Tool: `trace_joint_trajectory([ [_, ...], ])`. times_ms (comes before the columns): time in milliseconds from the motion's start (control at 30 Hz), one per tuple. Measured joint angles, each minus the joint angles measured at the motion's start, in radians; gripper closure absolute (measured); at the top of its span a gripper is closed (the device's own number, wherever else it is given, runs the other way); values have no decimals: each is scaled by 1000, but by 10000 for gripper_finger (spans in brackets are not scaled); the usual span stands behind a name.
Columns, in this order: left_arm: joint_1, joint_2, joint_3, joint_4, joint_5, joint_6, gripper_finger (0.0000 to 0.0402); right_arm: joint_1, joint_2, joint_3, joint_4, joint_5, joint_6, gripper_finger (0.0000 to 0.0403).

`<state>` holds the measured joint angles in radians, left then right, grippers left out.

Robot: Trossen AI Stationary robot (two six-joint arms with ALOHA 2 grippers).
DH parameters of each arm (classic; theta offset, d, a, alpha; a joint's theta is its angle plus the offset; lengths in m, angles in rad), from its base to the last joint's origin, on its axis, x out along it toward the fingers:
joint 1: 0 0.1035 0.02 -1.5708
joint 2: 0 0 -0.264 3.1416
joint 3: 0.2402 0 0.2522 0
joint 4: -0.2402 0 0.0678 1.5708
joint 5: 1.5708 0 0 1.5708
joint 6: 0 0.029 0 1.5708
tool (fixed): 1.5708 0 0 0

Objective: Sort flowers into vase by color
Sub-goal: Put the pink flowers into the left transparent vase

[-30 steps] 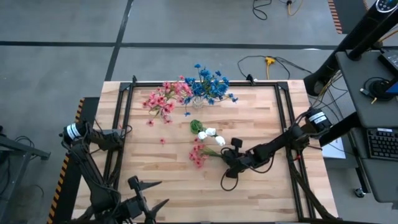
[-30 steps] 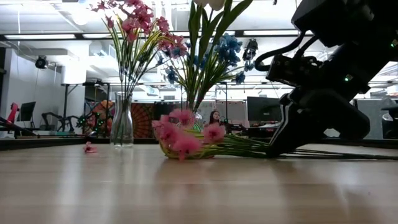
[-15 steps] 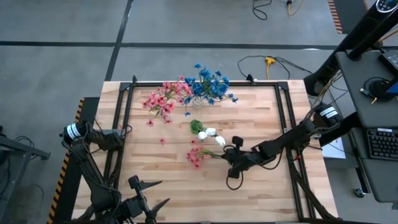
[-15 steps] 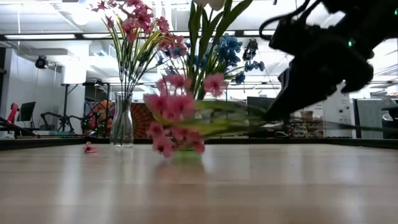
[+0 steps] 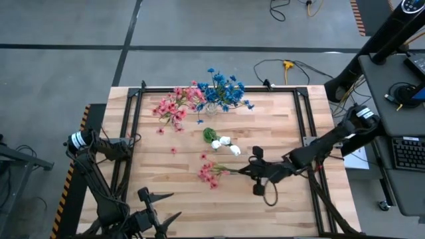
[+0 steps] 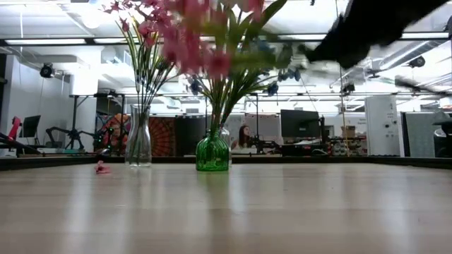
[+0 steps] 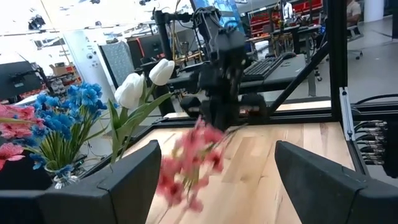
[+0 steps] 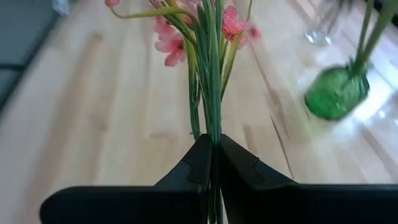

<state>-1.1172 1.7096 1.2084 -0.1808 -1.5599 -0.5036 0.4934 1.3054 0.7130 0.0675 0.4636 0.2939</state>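
Pink sprig [image 5: 211, 174], thin green stems, small blossom cluster, pinched partway along the stems by right tool [image 5: 251, 170], lifted above bench [image 5: 179, 206] centre. Long axis horizontal, blossoms point toward left arm's side.

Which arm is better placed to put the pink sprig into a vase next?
Right. The right gripper is already shut on the pink sprig and holds it off the table, while the left gripper sits open at the table's near edge, far from the vases.
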Motion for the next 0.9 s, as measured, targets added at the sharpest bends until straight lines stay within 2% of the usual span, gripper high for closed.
trace_joint_trajectory([
  [133,3,0,-10,0,28,-25,106,46,-58,-1,79,-1,-41,390],
  [300,58,0,-40,4,67,-69,106,74,-73,-1,334,-73,-166,390],
  [633,247,7,-71,69,268,-77,110,69,73,-1,914,-135,-452,390],
  [767,277,19,-71,194,293,24,121,69,161,-1,1103,-157,-535,390],
  [900,294,35,-71,446,357,247,129,68,227,35,1187,-157,-582,390],
])
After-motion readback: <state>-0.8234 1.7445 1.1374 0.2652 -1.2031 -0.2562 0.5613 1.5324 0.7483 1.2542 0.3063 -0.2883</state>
